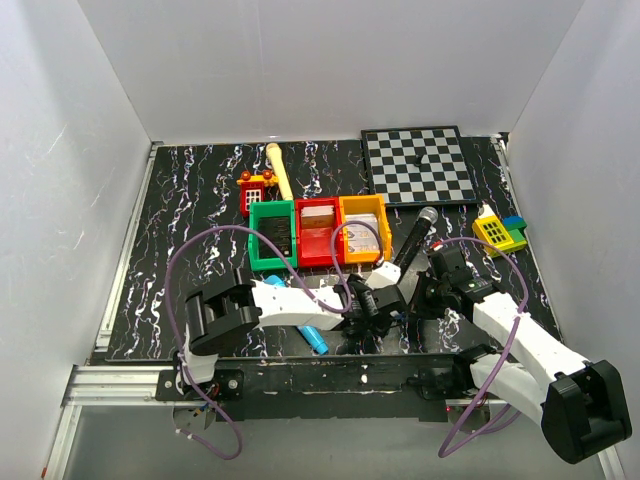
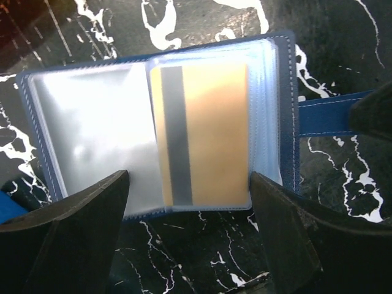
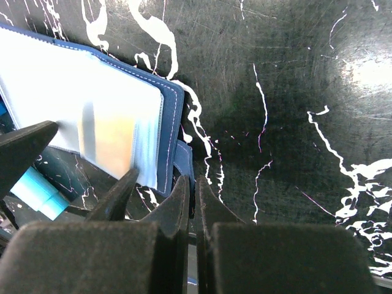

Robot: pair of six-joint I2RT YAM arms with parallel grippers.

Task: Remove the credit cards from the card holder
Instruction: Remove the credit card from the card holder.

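The card holder (image 2: 92, 128) lies open on the black marbled table, navy outside with clear sleeves inside. An orange card with a grey stripe (image 2: 211, 135) sits in its right sleeve. My left gripper (image 2: 188, 184) is open, its fingers (image 2: 79, 220) straddling the holder's near edge just above the card. My right gripper (image 3: 193, 184) is shut on the holder's navy strap (image 3: 184, 156), which sticks out at the holder's right side (image 2: 321, 113). In the top view both grippers (image 1: 375, 305) (image 1: 425, 295) meet near the table's front edge and hide the holder.
Green (image 1: 272, 234), red (image 1: 318, 232) and orange (image 1: 363, 228) bins stand behind the grippers. A chessboard (image 1: 418, 164) lies at the back right, with a black microphone (image 1: 415, 235) and a yellow toy (image 1: 497, 232) nearby. A cyan piece (image 1: 315, 340) lies by the left arm.
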